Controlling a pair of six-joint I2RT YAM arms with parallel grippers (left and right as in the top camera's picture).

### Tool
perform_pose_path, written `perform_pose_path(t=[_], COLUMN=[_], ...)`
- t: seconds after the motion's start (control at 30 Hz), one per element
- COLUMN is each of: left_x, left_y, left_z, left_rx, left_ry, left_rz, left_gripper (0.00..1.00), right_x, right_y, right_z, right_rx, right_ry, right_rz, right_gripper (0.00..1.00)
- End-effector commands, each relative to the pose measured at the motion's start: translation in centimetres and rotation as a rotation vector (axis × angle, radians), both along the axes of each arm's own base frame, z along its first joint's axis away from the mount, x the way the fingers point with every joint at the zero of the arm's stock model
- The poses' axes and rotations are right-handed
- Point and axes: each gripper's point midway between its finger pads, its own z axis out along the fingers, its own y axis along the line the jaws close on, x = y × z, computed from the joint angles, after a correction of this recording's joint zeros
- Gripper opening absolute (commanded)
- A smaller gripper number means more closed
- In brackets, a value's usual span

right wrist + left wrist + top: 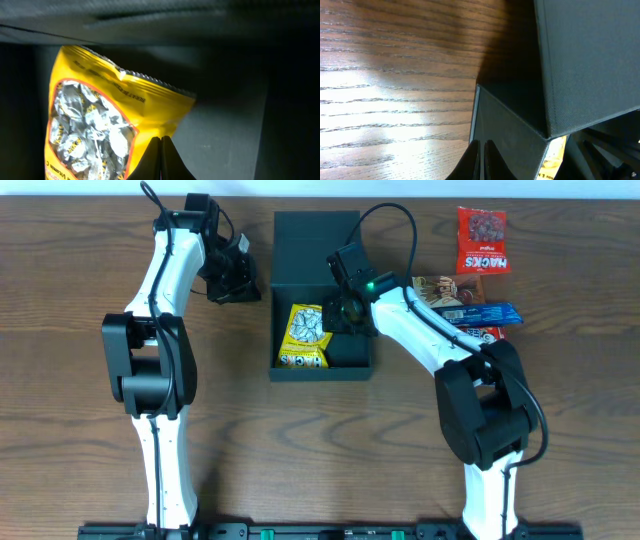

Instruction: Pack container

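- The left claw [236,283] hangs over bare counter toward the far edge, left of centre. It is clenched with nothing in it, and the fingers meet tip to tip in its wrist view. The container's left wall is just beside it, to its right.
- The container [322,372] sits in the middle of the counter, nearer the far edge than the near one. Its lid [315,242] is thrown back toward the far edge, so box and lid together run far to near.
- A yellow packet [303,337] lies in the left half of the box with its long side also running far to near. The right half of the floor shows dark and bare.
- The right claw [347,312] is down inside the box over that right half. It is clenched, with its tips at the yellow packet's right-hand edge. Whether it pinches that edge or only rests against it I cannot tell.
- The loose snacks lie right of the box, toward the far right corner:
  - a red packet [483,240] farthest back
  - a brown packet [437,286]
  - a blue bar [485,313] lying crosswise, left to right
- Judgement: the next pick lies to the right of the right claw, on the right arm's own side and well apart from the left arm. The right arm is therefore the nearer one. The bare right half of the box is where the next snack would go.
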Motion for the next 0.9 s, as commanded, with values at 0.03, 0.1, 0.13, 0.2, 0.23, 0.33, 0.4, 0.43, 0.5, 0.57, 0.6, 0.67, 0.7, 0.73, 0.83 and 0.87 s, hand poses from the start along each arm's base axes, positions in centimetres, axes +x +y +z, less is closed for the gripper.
perform_pose_path(t=[0.03, 0.1, 0.13, 0.2, 0.23, 0.33, 0.4, 0.43, 0.5, 0.57, 0.6, 0.67, 0.7, 0.73, 0.83, 0.87], left_x=[0.0, 0.0, 0.0, 0.0, 0.0, 0.2, 0.2, 0.3, 0.3, 0.2, 0.3, 0.3, 0.3, 0.2, 0.2, 0.2], left_y=[0.0, 0.0, 0.0, 0.0, 0.0, 0.0, -0.1, -0.1, -0.1, -0.3, -0.4, -0.5, -0.5, -0.6, -0.7, -0.7], left_z=[0.4, 0.4, 0.4, 0.4, 0.4, 0.4, 0.5, 0.5, 0.5, 0.5, 0.5, 0.5, 0.5, 0.4, 0.5, 0.5], left_rx=[-0.009, -0.009, -0.01, -0.01, -0.01, -0.01, -0.012, -0.012, -0.012, -0.012, -0.012, -0.012, -0.012, -0.012, -0.012, -0.012], left_ry=[-0.012, -0.012, -0.012, -0.012, -0.013, -0.018, -0.015, -0.015, -0.015, -0.017, -0.018, -0.02, -0.02, -0.02, -0.02, -0.02], left_rz=[-0.007, -0.007, -0.007, -0.007, -0.007, -0.007, 0.004, 0.006, 0.004, 0.001, 0.0, -0.002, -0.004, -0.005, -0.007, -0.008], left_gripper=[0.06, 0.06, 0.06, 0.06, 0.06, 0.06, 0.06, 0.06, 0.06, 0.06, 0.06, 0.06, 0.06, 0.06, 0.06, 0.06], right_x=[0.4, 0.1, -0.1, -0.3, -0.2, 0.1, 0.4, 0.4, 0.2, 0.1, 0.1, 0.2, 0.2, 0.3, 0.2, 0.2], right_y=[0.4, 0.2, 0.0, -0.8, -1.3, -1.2, -1.0, -0.9, -0.9, -1.0, -1.0, -0.9, -0.9, -0.9, -0.5, -0.3], right_z=[-0.4, -0.5, -0.3, 0.1, 0.2, 0.2, -0.2, -0.7, -1.2, -1.6, -1.7, -1.7, -1.8, -1.8, -2.4, -2.7], right_rx=[-0.007, -0.016, -0.022, -0.06, -0.092, -0.095, -0.092, -0.092, -0.092, -0.097, -0.097, -0.096, -0.095, -0.095, -0.08, -0.07], right_ry=[-0.013, 0.004, 0.015, 0.031, 0.028, 0.013, 0.007, 0.014, 0.028, 0.036, 0.038, 0.037, 0.034, 0.033, 0.044, 0.051], right_rz=[0.027, 0.026, 0.025, 0.013, 0.003, 0.001, 0.003, 0.004, 0.007, 0.007, 0.007, 0.007, 0.007, 0.007, 0.014, 0.018], right_gripper=[0.01, 0.01, 0.01, 0.01, 0.01, 0.01, 0.01, 0.01, 0.01, 0.01, 0.01, 0.01, 0.01, 0.01, 0.01, 0.01])
